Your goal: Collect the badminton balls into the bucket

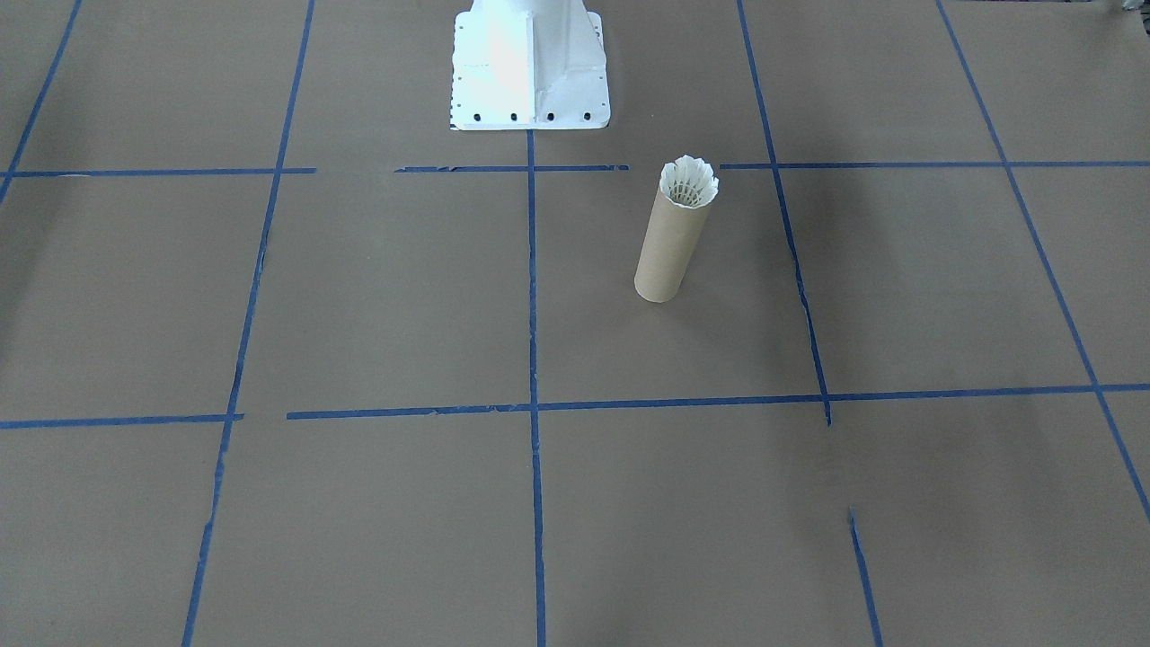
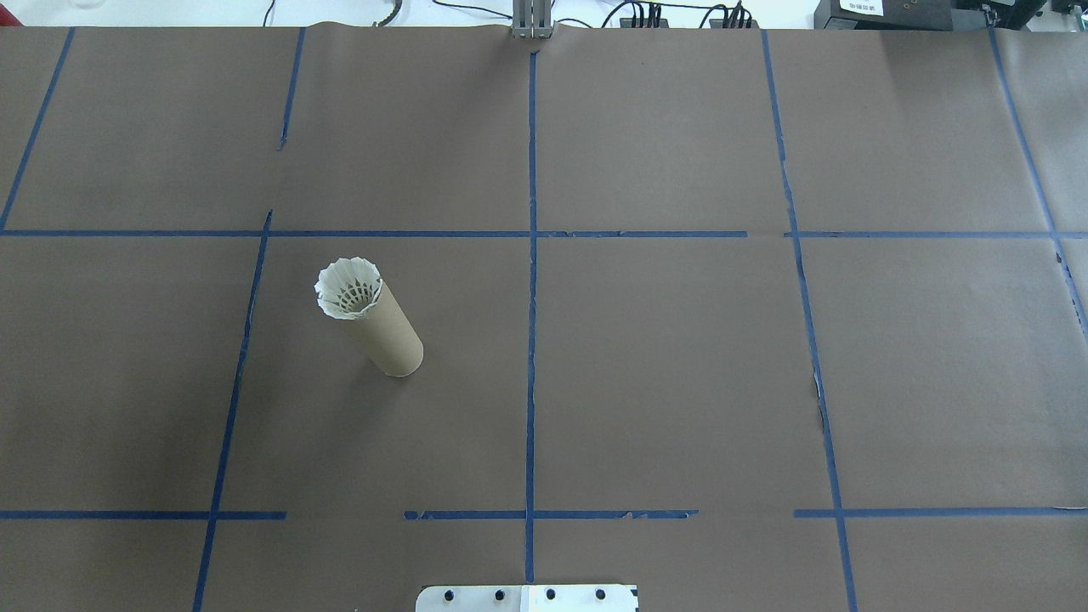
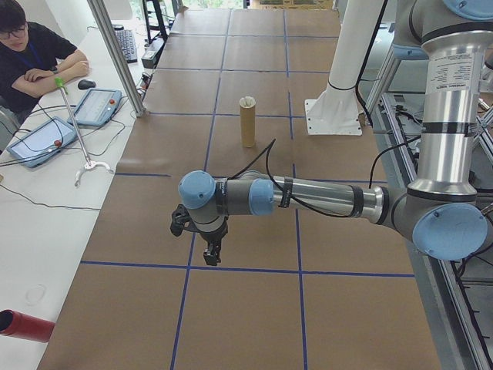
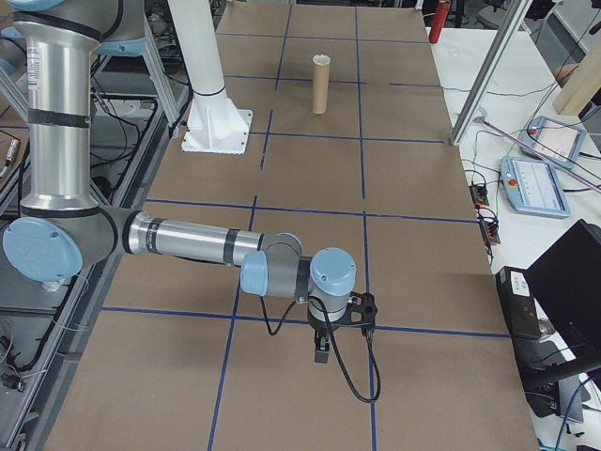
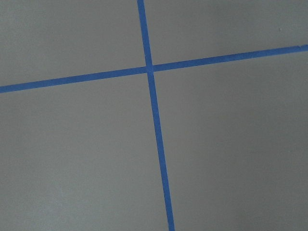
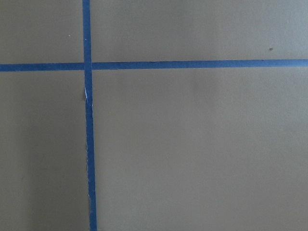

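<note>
one shuttlecock (image 2: pixel 348 288) sits feathers-up in the upright bucket (image 2: pixel 388 332); jaws' state on both arms cannot be told; risk: a passing arm tips the tall tube

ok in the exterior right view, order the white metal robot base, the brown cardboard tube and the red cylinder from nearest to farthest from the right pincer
From the right pincer, at the table's near end:
1. White metal robot base, on the robot's side of the table.
2. Brown cardboard tube, upright past the base, near the table's middle line.
3. Red cylinder, at the far end, on the operators' side.
</note>
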